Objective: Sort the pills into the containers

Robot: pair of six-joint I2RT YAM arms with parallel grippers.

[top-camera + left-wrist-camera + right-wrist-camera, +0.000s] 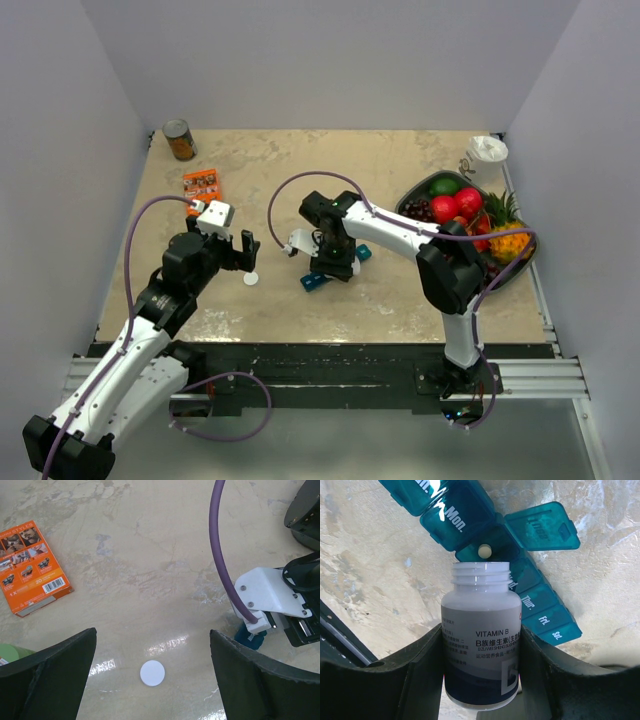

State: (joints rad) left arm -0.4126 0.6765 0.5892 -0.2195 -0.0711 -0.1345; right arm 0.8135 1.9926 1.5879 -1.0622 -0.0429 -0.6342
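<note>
The teal containers strip [540,605] lies on the table with day names on its lids. One lid [542,526] stands open, and a small pale pill [484,551] rests in that compartment. My right gripper [481,645] is shut on an uncapped white vitamin bottle [480,605], whose mouth points at the open compartment. From above, the right gripper [335,255] hangs over the strip [316,282]. My left gripper [152,631] is open, its fingers well up off the table with nothing between them; a round white cap [152,673] lies flat on the table. The top view puts the left gripper [245,250] near that cap [251,279] in the picture.
An orange box [202,184] lies at the back left, and a can [180,139] stands beyond it. A grey fruit tray [515,275] sits at the right edge, with a white tub [487,155] behind it. White walls close in three sides.
</note>
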